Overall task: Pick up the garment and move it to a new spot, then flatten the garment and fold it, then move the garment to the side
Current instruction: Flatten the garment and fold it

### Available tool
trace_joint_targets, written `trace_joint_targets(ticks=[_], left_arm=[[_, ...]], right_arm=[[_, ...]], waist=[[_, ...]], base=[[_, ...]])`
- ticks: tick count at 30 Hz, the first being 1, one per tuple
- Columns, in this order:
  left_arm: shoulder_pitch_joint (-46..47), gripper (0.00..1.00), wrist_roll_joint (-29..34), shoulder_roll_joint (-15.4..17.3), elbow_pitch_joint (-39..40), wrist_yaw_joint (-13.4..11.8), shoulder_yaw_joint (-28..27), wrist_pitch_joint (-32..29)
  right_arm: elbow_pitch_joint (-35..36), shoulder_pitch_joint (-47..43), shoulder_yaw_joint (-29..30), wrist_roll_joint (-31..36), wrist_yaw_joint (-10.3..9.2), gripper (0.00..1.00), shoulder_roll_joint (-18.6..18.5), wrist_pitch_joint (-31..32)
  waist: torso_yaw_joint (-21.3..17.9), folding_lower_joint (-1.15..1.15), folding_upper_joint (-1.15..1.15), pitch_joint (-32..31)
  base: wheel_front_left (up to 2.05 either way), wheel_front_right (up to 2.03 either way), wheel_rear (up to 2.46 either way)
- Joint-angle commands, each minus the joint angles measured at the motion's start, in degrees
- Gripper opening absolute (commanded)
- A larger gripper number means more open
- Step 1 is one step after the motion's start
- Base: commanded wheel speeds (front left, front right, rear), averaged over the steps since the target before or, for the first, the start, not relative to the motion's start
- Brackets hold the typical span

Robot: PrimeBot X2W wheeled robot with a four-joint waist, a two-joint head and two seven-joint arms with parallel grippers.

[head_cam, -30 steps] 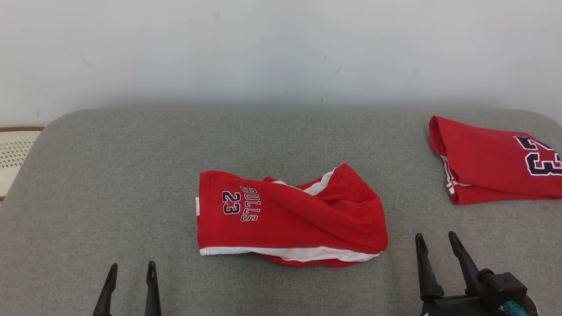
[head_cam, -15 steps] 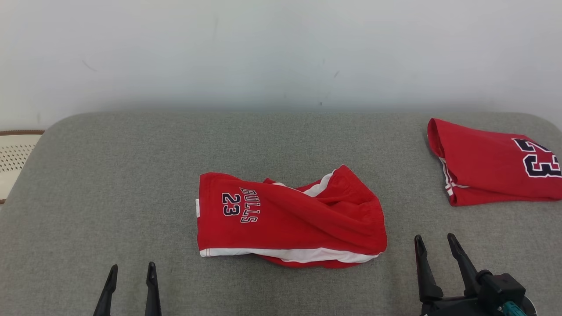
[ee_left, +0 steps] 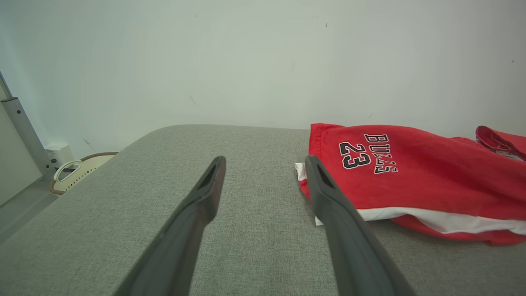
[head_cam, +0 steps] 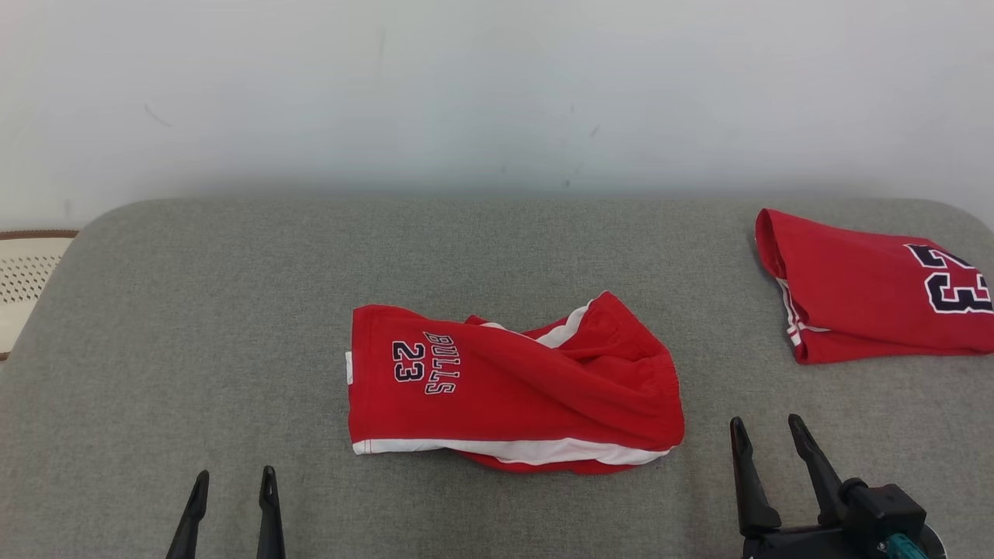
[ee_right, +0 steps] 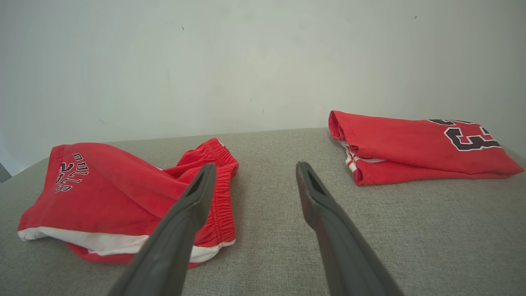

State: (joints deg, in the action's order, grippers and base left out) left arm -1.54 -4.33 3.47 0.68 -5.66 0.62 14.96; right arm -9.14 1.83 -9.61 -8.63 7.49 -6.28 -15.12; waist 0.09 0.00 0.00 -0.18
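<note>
The garment [head_cam: 512, 384] is a pair of red shorts with white trim and "BULLS 23" lettering, lying rumpled in the middle of the grey padded surface [head_cam: 233, 310]. It shows at the right in the left wrist view [ee_left: 411, 176] and at the left in the right wrist view [ee_right: 123, 193]. My left gripper [head_cam: 231, 480] stands open near the front edge, left of the shorts and apart from them [ee_left: 265, 162]. My right gripper [head_cam: 765, 428] is open too, just right of the shorts' waistband, touching nothing [ee_right: 254, 169].
A folded red jersey [head_cam: 870, 287] with a dark "23" lies at the back right [ee_right: 411, 146]. A pale perforated basket [head_cam: 23, 272] sits off the left edge [ee_left: 78, 170]. A white wall [head_cam: 497, 93] runs behind the surface.
The head view has shifted slightly, so everything sits a few pixels lower. The right gripper has stayed where it was. The garment lies unchanged.
</note>
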Motion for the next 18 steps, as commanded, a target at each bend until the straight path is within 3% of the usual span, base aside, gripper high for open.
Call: trace_joint_targets(ticks=[1, 9, 18], left_arm=[[-1.0, 1.00, -0.2, 0.3, -0.1, 0.0, -0.2, 0.3], [0.2, 1.00, -1.1, 0.2, -1.0, 1.3, 0.6, 0.3], [5.1, 1.00, -1.6, 0.9, -6.7, 6.1, 3.4, 0.3]], right_arm=[[-0.2, -0.1, -0.2, -0.1, 0.01, 1.00, -0.2, 0.0], [-1.7, -0.5, -1.2, -1.0, 0.01, 1.00, -0.6, 0.0], [-8.6, 4.0, -7.8, -3.3, 0.01, 1.00, -4.9, 0.5]], waist=[[0.0, 0.00, 0.00, 0.0], [0.0, 0.00, 0.00, 0.6], [-0.7, 0.00, 0.00, 2.8]], base=[[0.00, 0.00, 0.00], [0.00, 0.00, 0.00], [0.00, 0.00, 0.00]])
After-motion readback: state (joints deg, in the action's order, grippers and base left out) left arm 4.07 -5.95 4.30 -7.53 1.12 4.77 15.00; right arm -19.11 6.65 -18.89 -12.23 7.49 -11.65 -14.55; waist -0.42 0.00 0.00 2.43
